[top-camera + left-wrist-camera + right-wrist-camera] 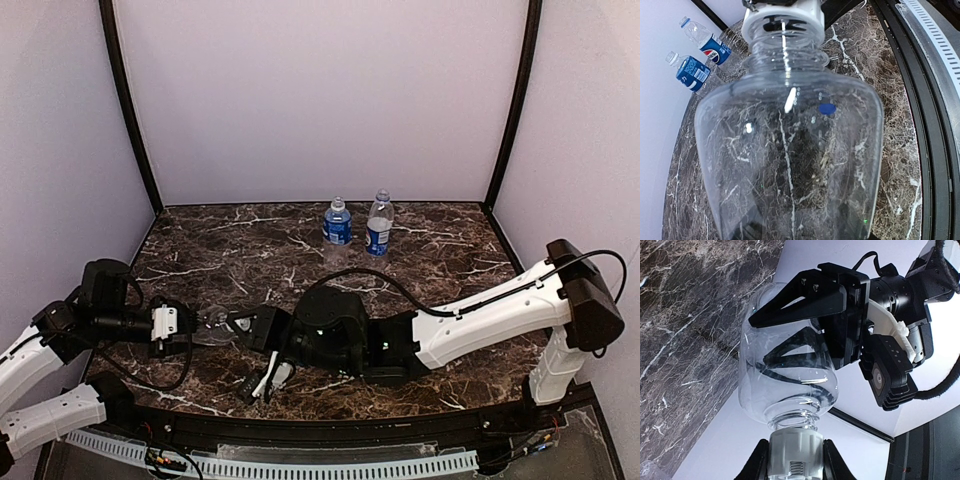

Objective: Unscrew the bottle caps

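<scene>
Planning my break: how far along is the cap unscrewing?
Two bottles look finished. In hand: left tool holds the plain bottle, right tool shut on its white cap, still on the neck. Done: the two labelled bottles at the back, with no blue caps on.

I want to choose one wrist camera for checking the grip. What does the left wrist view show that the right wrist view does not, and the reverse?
Only the left wrist view: two small clear plastic bottles with blue labels standing side by side, and the white ribbed strip beyond the near edge. Only the right wrist view: the left hand from outside, black fingers clamped around the plain clear plastic bottle. Both: that bottle, its white round plastic screw cap, the dark marble table.
</scene>
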Available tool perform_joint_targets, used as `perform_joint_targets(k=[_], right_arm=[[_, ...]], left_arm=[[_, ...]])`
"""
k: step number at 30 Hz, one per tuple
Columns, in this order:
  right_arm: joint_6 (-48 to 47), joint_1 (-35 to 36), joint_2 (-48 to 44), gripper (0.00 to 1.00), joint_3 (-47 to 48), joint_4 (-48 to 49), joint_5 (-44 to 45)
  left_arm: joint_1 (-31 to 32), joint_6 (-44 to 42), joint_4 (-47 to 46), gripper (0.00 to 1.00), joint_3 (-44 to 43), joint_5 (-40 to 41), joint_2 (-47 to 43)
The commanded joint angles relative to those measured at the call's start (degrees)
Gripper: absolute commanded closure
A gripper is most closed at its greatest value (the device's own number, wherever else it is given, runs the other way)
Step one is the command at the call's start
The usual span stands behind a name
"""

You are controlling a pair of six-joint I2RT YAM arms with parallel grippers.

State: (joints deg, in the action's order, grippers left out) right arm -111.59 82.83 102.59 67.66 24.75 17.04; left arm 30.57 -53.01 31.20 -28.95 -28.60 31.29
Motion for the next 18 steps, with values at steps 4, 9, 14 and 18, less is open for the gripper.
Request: perform_joint_targets(k=[4, 9, 14, 18], right_arm=[[-4.02, -0.44, -1.81, 0.55, 2.04, 13.50, -1.94], [-1.42, -0.41, -1.49, 0.13, 2.08, 15.30, 0.03], [3.23, -0.39, -3.18, 0.03, 1.61, 10.08, 3.54], [15.51, -0.78, -5.65, 0.01, 3.07, -2.25, 7.11]], left_arm=[[0.72, 0.08, 3.08, 0.52, 0.21, -4.09, 0.28], [0.73, 1.82, 1.72, 0.52, 0.01, -3.49, 0.06], [0.64, 8.19, -2.91, 0.52, -0.03, 0.23, -0.09], [0.63, 12.29, -7.59, 0.52, -0.65, 0.93, -0.09]])
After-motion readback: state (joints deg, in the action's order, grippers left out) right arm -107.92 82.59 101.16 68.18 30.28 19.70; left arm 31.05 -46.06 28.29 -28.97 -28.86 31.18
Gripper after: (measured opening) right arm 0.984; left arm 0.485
